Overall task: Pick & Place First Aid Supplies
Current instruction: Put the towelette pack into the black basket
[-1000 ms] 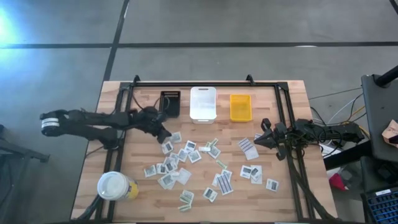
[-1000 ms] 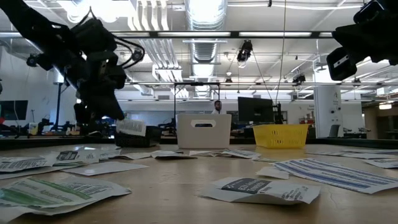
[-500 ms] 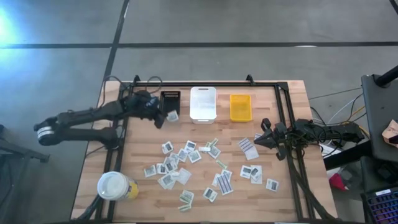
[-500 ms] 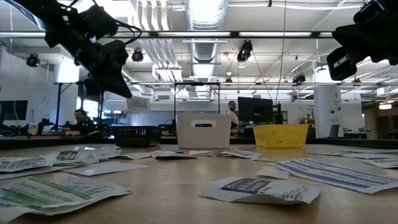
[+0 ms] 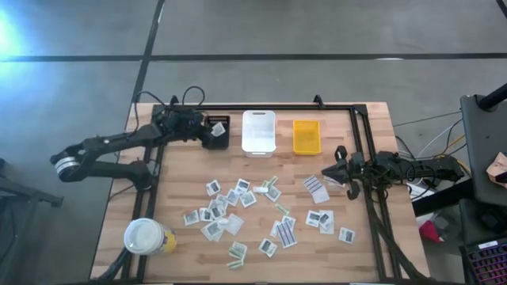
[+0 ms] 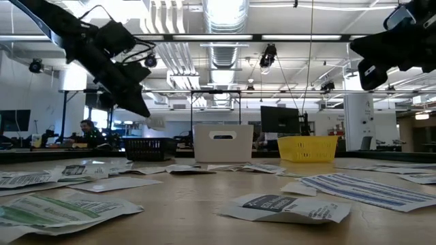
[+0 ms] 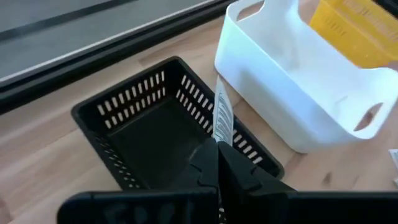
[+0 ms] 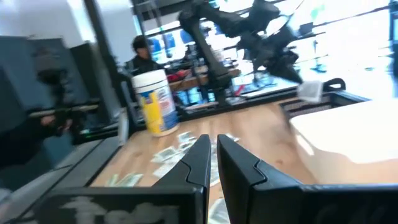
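Several first aid supplies, small flat paper packets (image 5: 238, 198), lie scattered on the wooden table's middle. My left gripper (image 5: 207, 131) hangs at the far left over the black bin (image 7: 149, 134), shut on one white packet (image 7: 222, 115). In the low view this gripper (image 6: 139, 107) is well above the table. My right gripper (image 5: 329, 176) waits at the right side, level, its fingers (image 8: 202, 158) nearly together with nothing between them. My left gripper pinches one end of the white packet (image 7: 219, 138) between its two fingers. The fingers slant downward, coming from the table's left. The packet sticks out past the fingertips edge-on, lifted clear above the black bin's open top.
A white bin (image 5: 258, 131) and a yellow bin (image 5: 306, 136) stand beside the black one along the far edge. A large white-lidded cup (image 5: 146, 236) stands near the front left corner. A black metal frame (image 5: 261, 107) runs around the table's top.
My left gripper has risen from the packet pile and swung toward the table's far edge, carrying the white packet clear of the table until it is over the black bin. It has stayed shut. My right gripper has turned slightly in place.
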Available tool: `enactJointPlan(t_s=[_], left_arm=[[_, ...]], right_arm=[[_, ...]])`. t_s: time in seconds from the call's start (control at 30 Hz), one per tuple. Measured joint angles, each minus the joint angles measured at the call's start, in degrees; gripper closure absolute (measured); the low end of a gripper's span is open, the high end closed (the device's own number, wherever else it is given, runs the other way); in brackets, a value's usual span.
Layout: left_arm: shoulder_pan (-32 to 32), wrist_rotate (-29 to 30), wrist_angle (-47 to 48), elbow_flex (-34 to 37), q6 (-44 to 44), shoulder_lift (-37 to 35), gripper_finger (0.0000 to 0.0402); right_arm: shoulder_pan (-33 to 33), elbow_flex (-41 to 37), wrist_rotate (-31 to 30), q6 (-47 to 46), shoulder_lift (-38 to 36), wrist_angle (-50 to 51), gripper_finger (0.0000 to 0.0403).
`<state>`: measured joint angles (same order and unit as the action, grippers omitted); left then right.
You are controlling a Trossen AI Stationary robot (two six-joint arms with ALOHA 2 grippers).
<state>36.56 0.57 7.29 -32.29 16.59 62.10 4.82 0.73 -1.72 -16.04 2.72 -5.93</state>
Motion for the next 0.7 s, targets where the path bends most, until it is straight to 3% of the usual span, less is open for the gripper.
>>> enactJointPlan(t_s=[0.43, 0.7], left_arm=[[-0.1, 9.5, -1.3, 0.1, 1.9, 6.3, 0.0401], [-0.1, 9.9, -1.3, 0.1, 4.6, 6.4, 0.039]], right_arm=[[0.0, 0.0, -5.7, 0.1, 0.0, -0.4, 0.0376], [0.0, 0.0, -7.5, 0.6, 0.0, -0.4, 0.0367]])
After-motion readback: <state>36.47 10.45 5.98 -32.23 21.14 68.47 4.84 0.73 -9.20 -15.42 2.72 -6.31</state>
